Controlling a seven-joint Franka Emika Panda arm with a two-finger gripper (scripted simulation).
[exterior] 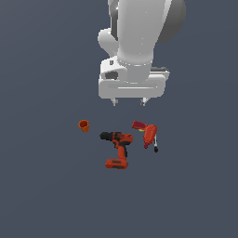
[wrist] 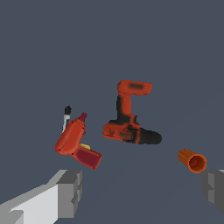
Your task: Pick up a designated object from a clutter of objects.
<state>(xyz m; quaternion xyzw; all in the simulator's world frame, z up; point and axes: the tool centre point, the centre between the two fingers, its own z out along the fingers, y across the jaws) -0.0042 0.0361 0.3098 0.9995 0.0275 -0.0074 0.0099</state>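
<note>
The white Panda arm (exterior: pixel 139 32) fills the upper middle of the exterior view, its wrist pointing down over a dark grey tabletop (exterior: pixel 42 195). At its end the pincer (exterior: pixel 129 102) hangs above the clutter, well clear of everything, released — the two short fingertips stand apart with nothing between them, and the wrist view shows one grey finger (wrist: pixel 70 192) at each lower corner with open space between.

Below it, the largest item is the red-and-black drill (exterior: pixel 118 146), lying on its side with its dark chuck pointing toward the exterior view's left and its battery foot nearer the camera. Next in size is the red bottle-shaped tool (exterior: pixel 148 134), just to the exterior view's right of the drill, with a thin black-tipped stick (exterior: pixel 155 145) lying beside it.

Smallest is the designated object, the orange-red cup (exterior: pixel 83 125) — a tapered little pot that sits apart from the rest, to the exterior view's left of the drill's chuck. In the wrist view it stands upright with its hollow mouth showing, close by one finger's edge of the picture.

The step in hand looks like the approach: nothing is gripped and the pincer sits over the drill and tool, not the cup. The next move would call for a sideways shift toward the exterior view's left until the cup sits between the fingers, then a descent — keeping clear of the drill's chuck.
</note>
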